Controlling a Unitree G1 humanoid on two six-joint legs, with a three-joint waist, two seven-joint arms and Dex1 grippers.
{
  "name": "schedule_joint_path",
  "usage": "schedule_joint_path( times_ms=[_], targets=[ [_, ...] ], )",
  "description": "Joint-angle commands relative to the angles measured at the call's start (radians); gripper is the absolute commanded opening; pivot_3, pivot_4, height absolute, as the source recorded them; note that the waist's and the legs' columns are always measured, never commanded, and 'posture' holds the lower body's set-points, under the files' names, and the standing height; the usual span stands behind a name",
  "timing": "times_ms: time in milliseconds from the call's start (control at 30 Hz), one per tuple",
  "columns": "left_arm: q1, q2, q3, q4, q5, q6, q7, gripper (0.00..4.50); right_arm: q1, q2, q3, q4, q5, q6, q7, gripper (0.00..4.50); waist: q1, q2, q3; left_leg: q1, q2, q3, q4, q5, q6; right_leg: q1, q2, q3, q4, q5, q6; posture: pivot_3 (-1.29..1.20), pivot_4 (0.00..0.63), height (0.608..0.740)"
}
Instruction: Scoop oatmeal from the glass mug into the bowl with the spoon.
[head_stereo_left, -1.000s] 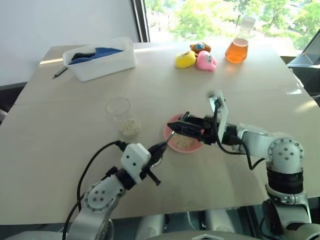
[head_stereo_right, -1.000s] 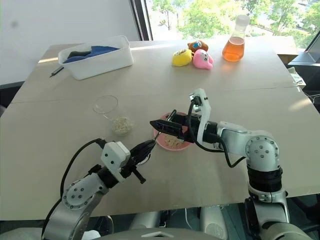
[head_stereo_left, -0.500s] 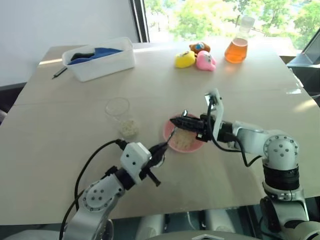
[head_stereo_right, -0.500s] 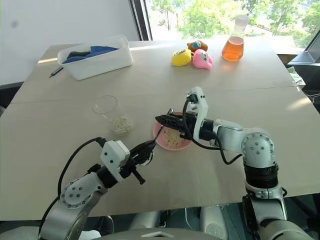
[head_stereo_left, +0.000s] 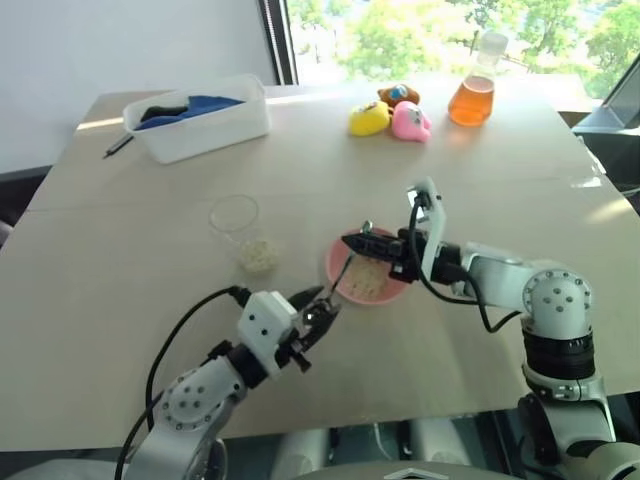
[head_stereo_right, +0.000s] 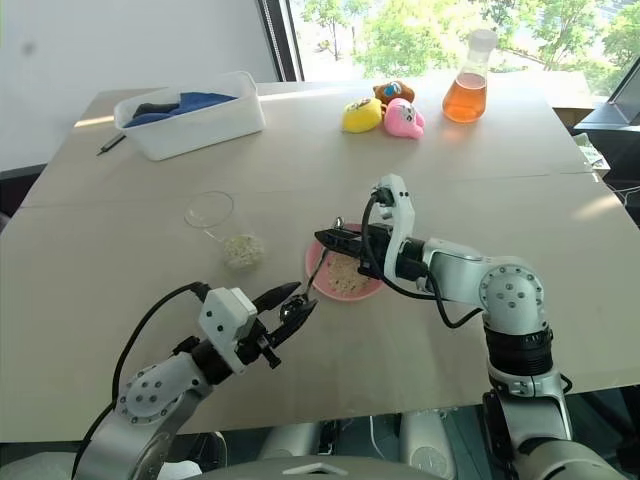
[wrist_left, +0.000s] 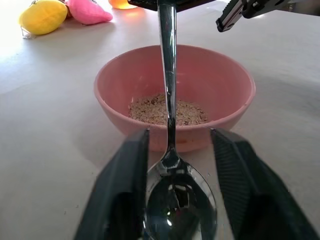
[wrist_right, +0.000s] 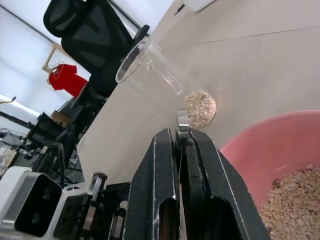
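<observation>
- The pink bowl (head_stereo_right: 343, 275) sat in the middle of the table (head_stereo_right: 150, 200) with some oatmeal (head_stereo_right: 346, 273) in it.
- The right gripper (head_stereo_right: 322, 237) was pinched shut on the far end of the spoon (head_stereo_right: 318, 260), above the bowl's left edge.
- The left gripper (head_stereo_right: 290, 301) was near the bowl's left side, with its two fingers apart.
- The glass mug (head_stereo_right: 222, 229) stood to the left of the bowl, with oatmeal at its bottom.
- A white tub (head_stereo_right: 190, 113), soft toys (head_stereo_right: 385, 112) and a flask (head_stereo_right: 471, 84) of orange liquid were at the far side.
</observation>
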Motion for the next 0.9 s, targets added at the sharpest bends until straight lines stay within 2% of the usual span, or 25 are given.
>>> schedule_joint_path(
  times_ms=[33,167,267,367,533,900],
  targets=[
    [0.063,-0.017,0.094,-0.085,0.043,-0.143,0.043,3.01,-0.022,-0.005,-0.039,-0.006,0.049,-0.020,-0.003,0.00,0.001,0.000,0.000,0.000,0.000,0.000,0.000,0.000,0.000,0.000,0.000,0.000,0.000,0.000,0.000,0.00,0.150,0.740],
    [0.133,-0.068,0.234,-0.081,0.122,-0.318,0.119,3.01,-0.030,-0.016,-0.055,0.011,0.058,-0.023,-0.010,0.00,0.004,0.000,0.000,-0.001,0.000,0.000,0.000,-0.001,0.001,-0.001,0.000,0.000,0.000,0.000,0.000,0.00,0.150,0.740],
    [0.152,-0.083,0.381,-0.006,0.149,-0.431,0.158,3.01,-0.034,-0.020,-0.059,0.021,0.050,-0.028,-0.009,0.00,0.003,0.000,0.000,-0.001,0.000,0.000,0.000,-0.001,0.002,-0.001,0.000,0.000,0.001,0.000,0.000,0.00,0.150,0.740],
    [0.134,-0.080,0.495,0.129,0.103,-0.412,0.181,3.01,-0.041,-0.019,-0.056,0.034,0.038,-0.036,-0.005,0.00,0.003,0.000,0.000,0.000,0.000,0.000,0.000,-0.001,0.002,-0.001,0.000,0.000,0.001,0.000,0.000,0.00,0.150,0.740],
    [-0.012,0.000,0.514,0.316,-0.004,-0.298,0.116,3.01,-0.056,-0.018,-0.048,0.048,0.022,-0.038,0.011,0.00,0.005,-0.001,0.000,0.000,-0.001,0.000,0.001,-0.002,0.003,-0.001,0.001,0.000,0.002,0.000,0.000,0.00,0.150,0.740],
    [-0.259,0.147,0.506,0.577,-0.061,-0.259,-0.001,3.01,-0.050,-0.012,-0.056,0.040,-0.005,-0.058,0.004,0.00,-0.018,-0.002,-0.001,-0.001,-0.001,0.001,0.001,0.001,-0.001,-0.004,0.002,0.001,0.005,0.000,0.000,0.00,0.150,0.740]
  ],
)
